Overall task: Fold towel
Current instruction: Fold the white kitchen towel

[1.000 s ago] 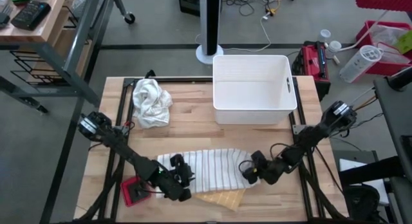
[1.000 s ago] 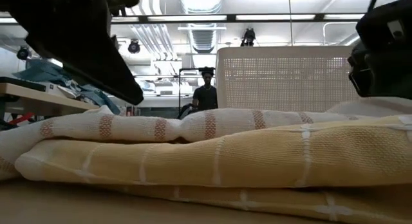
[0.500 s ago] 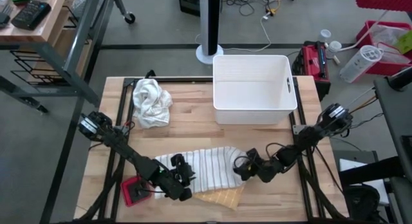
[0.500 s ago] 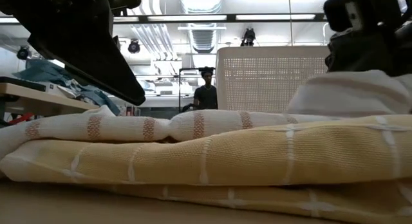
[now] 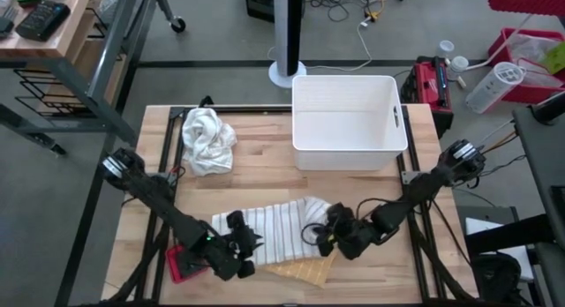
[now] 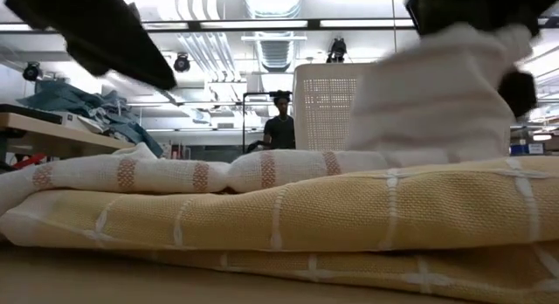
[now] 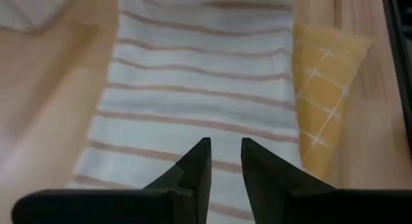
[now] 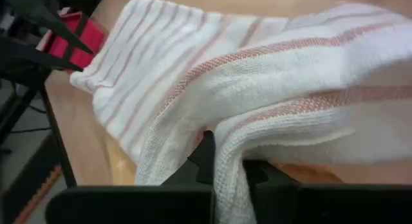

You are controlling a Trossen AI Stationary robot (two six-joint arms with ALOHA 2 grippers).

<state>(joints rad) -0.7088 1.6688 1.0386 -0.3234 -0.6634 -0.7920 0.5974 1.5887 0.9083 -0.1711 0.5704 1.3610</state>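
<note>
Striped towel (image 5: 281, 226) lies near the front of the tabletop (image 5: 265, 179), partly over a yellow cloth (image 5: 305, 272). The right tool (image 5: 325, 236) is clenched on the towel's right end and holds that fold lifted off the surface. The left tool (image 5: 240, 250) hovers over the towel's left end with its fingers a little apart, gripping nothing. A crumpled white cloth (image 5: 207, 139) and a white bin (image 5: 346, 122) sit farther back, and a red object (image 5: 181, 261) is just beside the left arm.

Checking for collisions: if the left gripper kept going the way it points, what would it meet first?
The striped towel: the left gripper hangs over it, fingers slightly apart, pointing along its length. Height above the cloth is unclear.
</note>
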